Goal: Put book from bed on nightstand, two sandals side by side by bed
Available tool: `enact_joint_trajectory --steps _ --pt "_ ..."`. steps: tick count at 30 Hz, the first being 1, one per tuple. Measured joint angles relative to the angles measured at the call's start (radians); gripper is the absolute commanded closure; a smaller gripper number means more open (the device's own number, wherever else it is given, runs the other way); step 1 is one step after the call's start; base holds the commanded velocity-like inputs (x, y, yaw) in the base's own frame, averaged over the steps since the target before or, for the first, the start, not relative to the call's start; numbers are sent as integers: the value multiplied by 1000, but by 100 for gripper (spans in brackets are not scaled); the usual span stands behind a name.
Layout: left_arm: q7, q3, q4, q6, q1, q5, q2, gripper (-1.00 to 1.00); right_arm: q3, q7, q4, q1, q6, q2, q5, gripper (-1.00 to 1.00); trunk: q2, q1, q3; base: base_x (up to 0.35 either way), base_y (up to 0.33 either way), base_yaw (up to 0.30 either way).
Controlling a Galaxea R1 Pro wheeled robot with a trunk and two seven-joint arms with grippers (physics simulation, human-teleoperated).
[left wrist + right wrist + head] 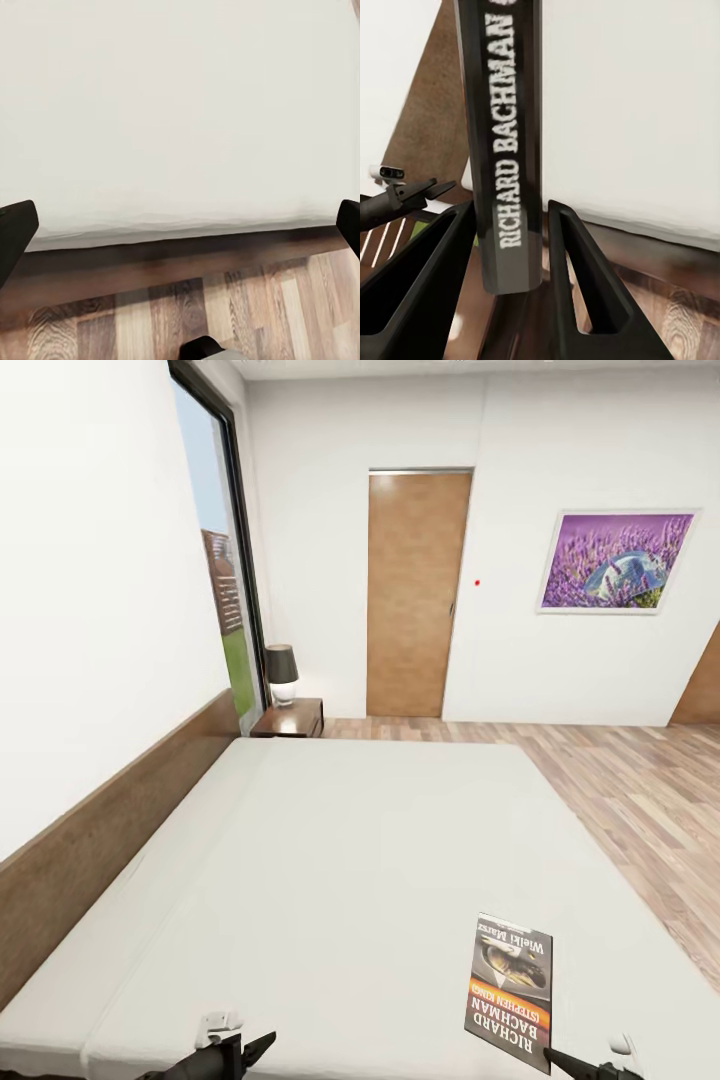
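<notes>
**Right gripper closed on the book at the near edge of the bed**

In the right wrist view we see the right gripper (510, 247) with its two black fingers (585, 300) on both sides of the book (502, 150). The spine with the white letters "RICHARD BACHMAN" stands between the fingers, and the fingers press close to it, so the gripper holds the paperback by its near end. Beyond the fingers lies the pale mattress of the bed (637, 112), and under them the dark frame and the wood floor (690, 322).

In the head view the book (510, 992) is over the mattress of the bed (330, 860), near its close edge, and the tip of the right gripper (580, 1065) is just at the book's lower corner. The left gripper (245, 1050) is well apart from the book, at the same edge of the bed.

In the left wrist view the two fingertips (15, 236) of the left gripper stand wide apart and nothing is between them; ahead of them are the mattress edge and the floor.

Far beyond both grippers, at the other side of the bed, we see the nightstand (290, 717) with a black-shaded lamp (281, 672) on it, beside the window (222, 560). The brown door (415, 592) is to the right of it, on the far wall.
</notes>
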Motion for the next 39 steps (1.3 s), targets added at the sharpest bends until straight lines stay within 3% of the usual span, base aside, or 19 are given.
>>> enact_joint_trajectory --steps 25,39 --pt "0 0 -1 0 0 0 0 -100 1 1 -1 0 1 0 1 100 0 0 0 0 0 153" --pt "0 0 -1 0 0 0 -12 -100 1 -1 -1 0 1 0 2 100 0 0 0 0 0 164"
